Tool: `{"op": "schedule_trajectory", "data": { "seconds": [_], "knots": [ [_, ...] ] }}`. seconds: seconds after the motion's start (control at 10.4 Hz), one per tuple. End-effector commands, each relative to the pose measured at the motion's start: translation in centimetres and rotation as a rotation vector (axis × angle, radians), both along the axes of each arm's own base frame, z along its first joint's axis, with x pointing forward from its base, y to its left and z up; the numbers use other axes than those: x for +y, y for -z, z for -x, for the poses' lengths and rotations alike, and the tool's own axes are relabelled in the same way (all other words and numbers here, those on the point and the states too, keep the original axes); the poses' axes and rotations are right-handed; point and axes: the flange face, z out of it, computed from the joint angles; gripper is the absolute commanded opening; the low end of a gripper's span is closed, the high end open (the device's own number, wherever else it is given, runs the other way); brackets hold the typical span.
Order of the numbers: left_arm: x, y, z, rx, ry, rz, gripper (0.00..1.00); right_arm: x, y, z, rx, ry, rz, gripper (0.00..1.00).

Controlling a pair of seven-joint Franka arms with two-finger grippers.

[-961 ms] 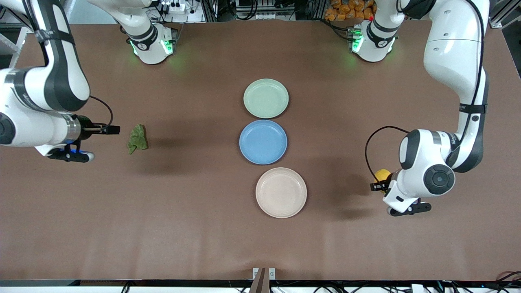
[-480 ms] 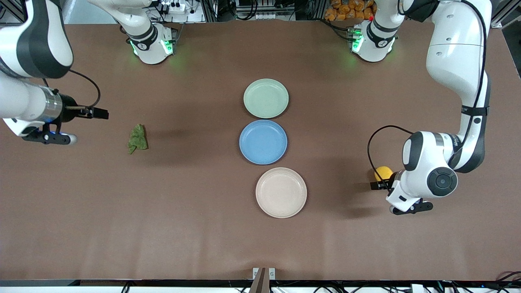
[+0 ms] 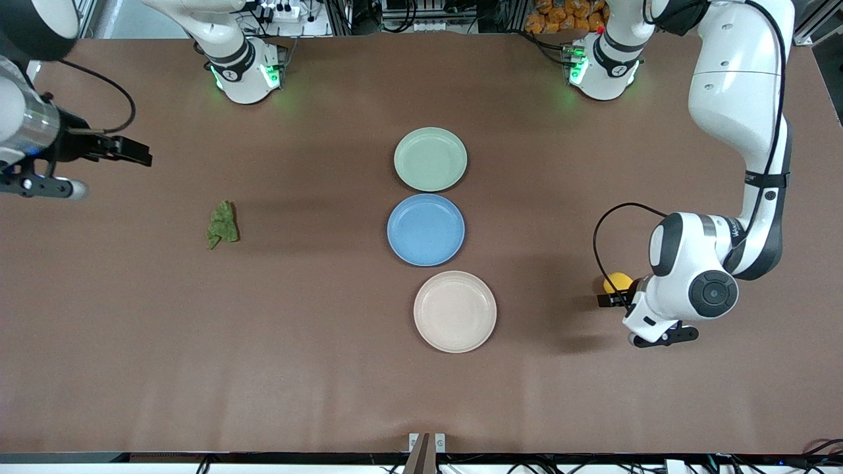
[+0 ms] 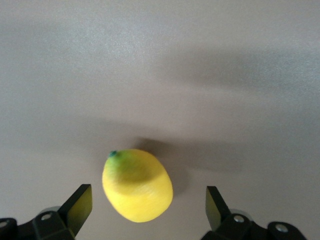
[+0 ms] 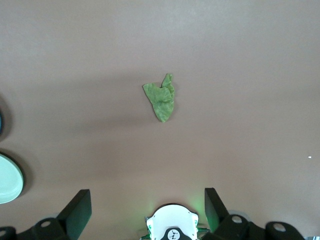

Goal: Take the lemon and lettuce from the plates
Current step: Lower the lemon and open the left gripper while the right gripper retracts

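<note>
Lemon on the bare bench toward the left arm's end, off every plate, about level with the beige-white plate. Lettuce flat on the bench toward the right arm's end, well apart from the three plates, about level with the blue plate. Pale green plate and beige-white plate both bare (so the picking part of the task looks done, judging from how things lie).

Left pincer low over the lemon, jaws spread wide, holding nothing; in the left wrist view the lemon lies between the two fingertips, nearer one than the other, touching neither as far as can be seen. Right pincer up over bare bench toward the right arm's end, clear of the lettuce, jaws wide, empty.

Lemon: likely firm, smooth, a little slippery, prone to roll; best taken across the short waist, not the tapered ends. Lettuce: probably light, limp, thin, easily torn or missed; best pinched from above at the thick crumpled middle, fingertips right down at the bench.
</note>
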Motion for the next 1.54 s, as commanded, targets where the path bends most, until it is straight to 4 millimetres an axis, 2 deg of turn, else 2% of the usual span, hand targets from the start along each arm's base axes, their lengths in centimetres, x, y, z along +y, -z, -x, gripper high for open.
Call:
{"op": "schedule_trajectory", "data": {
  "seconds": [0.0,0.29,0.38,0.58,0.77,0.96,1.25,1.34,1.44],
  "knots": [
    [0.1,-0.8,0.6,-0.048,-0.026,0.026,1.0,0.3,-1.8,-0.1,-0.014,-0.007,-0.006,1.0],
    [1.0,-1.3,2.8,-0.14,-0.058,0.048,1.0,0.5,-2.9,-0.2,-0.037,-0.003,-0.041,1.0],
    [1.9,-2.4,3.4,-0.167,-0.09,0.069,1.0,0.4,-3.1,-0.4,-0.045,0.003,-0.057,1.0],
    [2.0,-4.9,4.5,-0.189,-0.094,0.075,1.0,0.0,-4.7,-0.8,-0.083,0.009,-0.064,1.0],
    [2.3,-7.7,5.6,-0.218,-0.095,0.077,1.0,0.3,-4.6,-1.1,-0.082,0.003,-0.065,1.0],
    [5.7,-11.0,6.3,-0.26,-0.143,0.075,1.0,0.2,-4.3,-1.2,-0.075,0.007,-0.088,1.0],
    [5.3,-15.0,8.9,-0.304,-0.13,0.08,1.0,0.3,-4.1,-1.3,-0.071,0.004,-0.089,1.0],
    [5.4,-16.1,9.4,-0.318,-0.133,0.083,1.0,0.4,-4.0,-1.3,-0.069,0.003,-0.087,1.0],
    [4.5,-16.5,10.0,-0.32,-0.117,0.087,1.0,0.4,-3.9,-1.3,-0.066,0.001,-0.088,1.0]
  ]
}}
